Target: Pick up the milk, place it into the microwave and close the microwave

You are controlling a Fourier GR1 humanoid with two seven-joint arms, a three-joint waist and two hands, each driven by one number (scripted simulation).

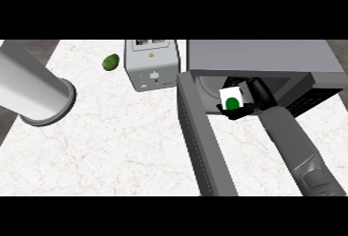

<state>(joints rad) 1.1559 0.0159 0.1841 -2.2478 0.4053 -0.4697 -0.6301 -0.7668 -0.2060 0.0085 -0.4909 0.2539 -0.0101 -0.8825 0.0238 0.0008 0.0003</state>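
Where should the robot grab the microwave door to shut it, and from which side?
Probably the microwave door's free end, nearest the robot, pushed from its left face toward the microwave. It stands swung wide open, hinged at the oven's front-left corner. The right hand is curled round the milk inside the opening.

toaster (pixel 153 69) left of microwave (pixel 262 57) (door open)

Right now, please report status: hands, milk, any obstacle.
Right hand shut on milk carton, inside microwave. Left hand not in view. Microwave door open, nothing blocking.
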